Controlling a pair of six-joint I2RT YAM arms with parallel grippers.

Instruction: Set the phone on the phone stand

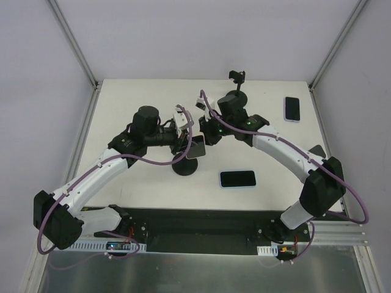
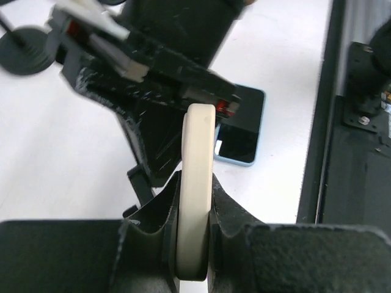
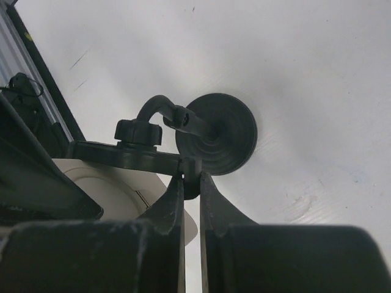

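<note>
My left jaws grip the cream-edged phone [image 2: 197,183] on edge, up against the phone stand [image 3: 217,141]. My right jaws pinch the stand's cradle. Pickup is done. Seating and release remain, I judge.

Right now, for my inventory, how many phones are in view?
3: cream-cased phone in the left gripper, black-screened phone flat mid-table, third phone at the far right.

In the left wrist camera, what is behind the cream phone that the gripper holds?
A blue-cased phone lying flat on the white table; the cream phone covers its left part.
</note>
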